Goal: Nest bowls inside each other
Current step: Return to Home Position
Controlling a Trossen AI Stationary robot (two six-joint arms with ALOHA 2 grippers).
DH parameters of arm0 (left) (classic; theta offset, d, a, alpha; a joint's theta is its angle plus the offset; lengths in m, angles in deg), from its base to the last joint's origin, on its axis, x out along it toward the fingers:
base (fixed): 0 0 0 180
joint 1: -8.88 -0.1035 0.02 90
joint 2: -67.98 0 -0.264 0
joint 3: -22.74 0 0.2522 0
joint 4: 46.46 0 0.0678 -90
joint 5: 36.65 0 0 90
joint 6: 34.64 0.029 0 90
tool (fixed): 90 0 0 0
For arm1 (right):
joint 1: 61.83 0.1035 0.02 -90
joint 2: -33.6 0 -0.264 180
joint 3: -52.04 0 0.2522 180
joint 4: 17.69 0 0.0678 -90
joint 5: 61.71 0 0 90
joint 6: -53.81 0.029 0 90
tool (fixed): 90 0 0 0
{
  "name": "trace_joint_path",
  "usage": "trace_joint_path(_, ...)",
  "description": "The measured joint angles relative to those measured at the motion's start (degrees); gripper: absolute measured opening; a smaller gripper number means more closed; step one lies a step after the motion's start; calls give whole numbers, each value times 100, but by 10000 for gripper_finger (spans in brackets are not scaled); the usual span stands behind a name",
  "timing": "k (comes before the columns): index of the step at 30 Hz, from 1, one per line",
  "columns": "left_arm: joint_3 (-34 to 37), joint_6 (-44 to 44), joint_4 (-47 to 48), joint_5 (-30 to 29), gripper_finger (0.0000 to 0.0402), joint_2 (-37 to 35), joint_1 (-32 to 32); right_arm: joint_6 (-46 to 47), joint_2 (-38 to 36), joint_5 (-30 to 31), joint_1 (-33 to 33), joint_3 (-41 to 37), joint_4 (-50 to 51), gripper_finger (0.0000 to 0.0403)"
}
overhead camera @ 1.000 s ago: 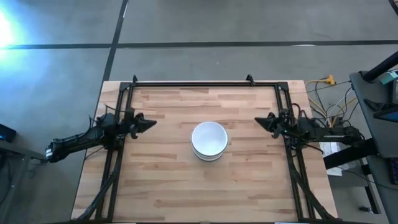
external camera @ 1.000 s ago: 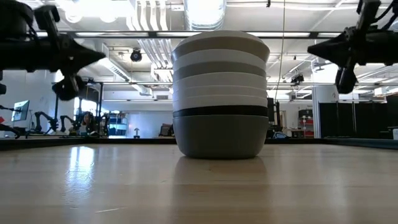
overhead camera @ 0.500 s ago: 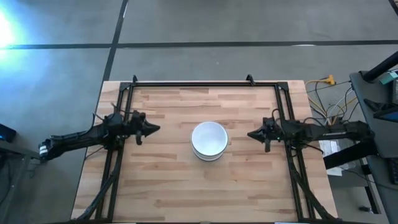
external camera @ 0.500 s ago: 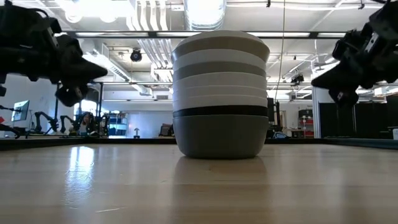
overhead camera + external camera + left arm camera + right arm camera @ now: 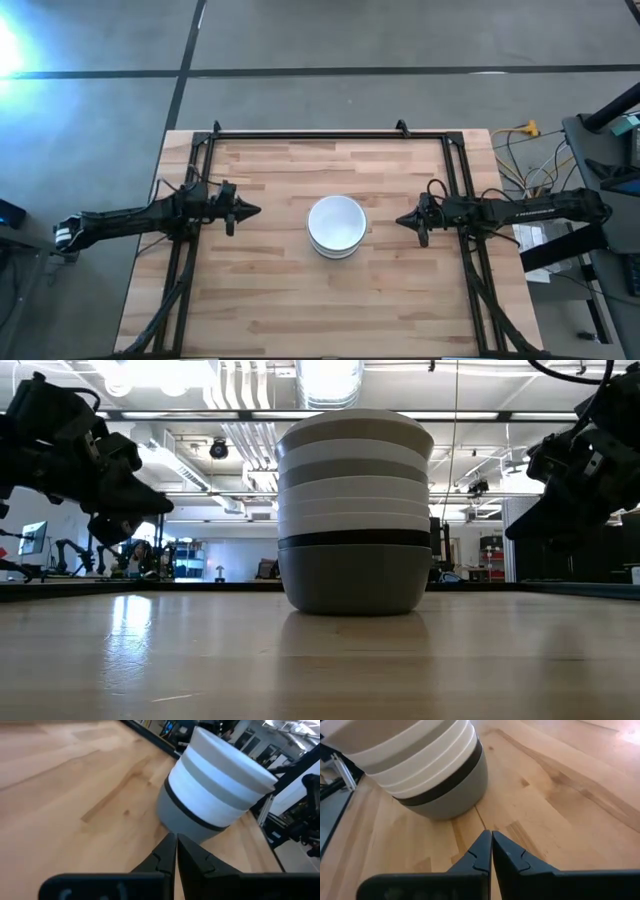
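Stretching across a pale butcher-block table [image 5: 270,290] edged by a black metal frame [image 5: 330,133], two dark arms face a single stack of bowls [image 5: 353,510] at the table's centre. Grey concrete floor [image 5: 350,40], crossed by dark lines, surrounds the table. The low view looks past the wood into a workshop hall with ceiling ducts [image 5: 240,400] and bright lamps.

At left, the left gripper [image 5: 256,211] hangs over the left part of the table. It points at the stack from well apart, its fingers [image 5: 162,855] pressed together on nothing.

At centre, the bowls sit nested one inside another. A dark grey bowl [image 5: 353,575] rests on the wood at the bottom, with a black rim [image 5: 353,539] showing just above it. White and grey-beige rims rise in bands to a white bowl [image 5: 336,215] on top.

At right, the right gripper [image 5: 399,220] mirrors the other, aimed at the stack and apart from it. Its fingers [image 5: 477,852] are closed tip to tip and empty. Only bare wood lies between each gripper and the bowls.

Farther right, off the table's edge, yellow and dark cables [image 5: 525,135] trail toward a dark desk [image 5: 600,150].
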Motion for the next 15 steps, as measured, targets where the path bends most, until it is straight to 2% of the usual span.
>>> trace_joint_path(15,2,-2,-4,2,0,285,0,2,22,2,0,0,-2,9)
